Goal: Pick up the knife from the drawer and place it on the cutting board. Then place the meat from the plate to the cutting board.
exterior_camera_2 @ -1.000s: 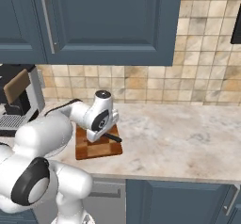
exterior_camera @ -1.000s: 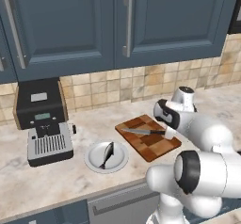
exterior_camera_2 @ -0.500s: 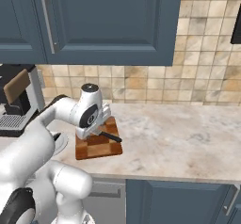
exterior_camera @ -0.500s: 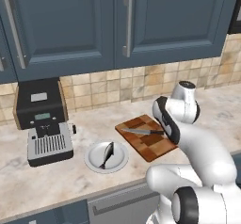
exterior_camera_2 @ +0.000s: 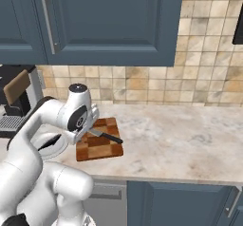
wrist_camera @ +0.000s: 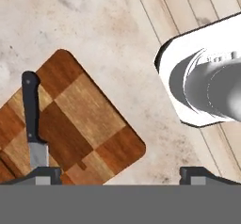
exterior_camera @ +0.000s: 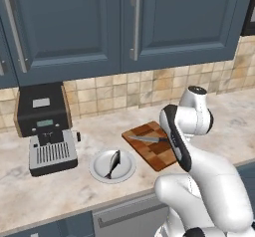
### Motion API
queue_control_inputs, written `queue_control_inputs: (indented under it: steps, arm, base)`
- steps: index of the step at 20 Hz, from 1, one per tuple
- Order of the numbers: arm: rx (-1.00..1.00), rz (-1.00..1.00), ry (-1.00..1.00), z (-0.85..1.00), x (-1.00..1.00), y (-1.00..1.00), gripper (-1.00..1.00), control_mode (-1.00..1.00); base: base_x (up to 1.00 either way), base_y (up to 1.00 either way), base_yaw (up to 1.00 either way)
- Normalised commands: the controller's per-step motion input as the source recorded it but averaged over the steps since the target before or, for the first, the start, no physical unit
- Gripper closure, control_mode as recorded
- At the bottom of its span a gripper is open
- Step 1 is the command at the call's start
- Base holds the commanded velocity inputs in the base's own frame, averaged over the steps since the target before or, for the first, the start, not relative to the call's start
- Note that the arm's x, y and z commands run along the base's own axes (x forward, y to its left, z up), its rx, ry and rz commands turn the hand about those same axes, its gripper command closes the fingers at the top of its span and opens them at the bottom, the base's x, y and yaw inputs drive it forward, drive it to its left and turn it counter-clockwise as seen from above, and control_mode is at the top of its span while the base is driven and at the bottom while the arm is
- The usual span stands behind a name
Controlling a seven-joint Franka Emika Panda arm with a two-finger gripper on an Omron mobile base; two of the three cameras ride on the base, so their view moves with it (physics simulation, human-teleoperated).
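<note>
A marbled beige counter [exterior_camera: 74, 191] runs under slate-blue wall cabinets [exterior_camera: 69, 22] and a tan tiled backsplash [exterior_camera_2: 156, 85]. In the hand view the claw [wrist_camera: 120, 173] looks down at the counter with its two dark fingertips [wrist_camera: 44, 173] standing far apart and nothing between them. Just under it, toward one fingertip, lies the cutting board [wrist_camera: 70, 124], its checkered squares flat on the stone. The knife [wrist_camera: 32, 124] rests on that board, black handle pointing away from the claw and the blade running back toward the near fingertip; whether the tip touches the blade cannot be told. In the left base view the knife [exterior_camera: 149, 139] lies across the board [exterior_camera: 152, 149], partly behind the white arm. Further out from the claw, beside the board, sits the plate [exterior_camera: 112, 165] with the meat [exterior_camera: 114, 163], a slim dark fish, lying on it. Beyond the plate, well apart from the claw, stands a black and silver coffee machine [exterior_camera: 46, 129] against the tiles.
</note>
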Motion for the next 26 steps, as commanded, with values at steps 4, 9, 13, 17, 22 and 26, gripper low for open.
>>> queue_control_inputs:
  steps: [4,9,13,17,22,26]
  arm:
    - [-0.12,0.59,-0.02,0.02,-0.37,0.24,-1.00,-1.00]
    - [-0.06,0.63,0.00,0.01,-0.12,0.08,-1.00,-1.00]
    - [-0.02,0.67,0.00,0.14,0.00,0.10,-1.00,-1.00]
    - [-0.07,0.63,0.00,0.39,-0.09,0.22,-1.00,-1.00]
    - [-0.09,0.54,0.00,0.45,-0.11,0.32,-1.00,-1.00]
    - [-0.16,0.33,-0.01,0.16,-0.17,0.41,-1.00,-1.00]
  base:
    - [0.00,0.00,0.00]
    - [0.00,0.00,0.00]
    - [0.00,0.00,0.00]
    - [0.00,0.00,0.00]
    - [0.00,0.00,0.00]
    - [0.00,0.00,0.00]
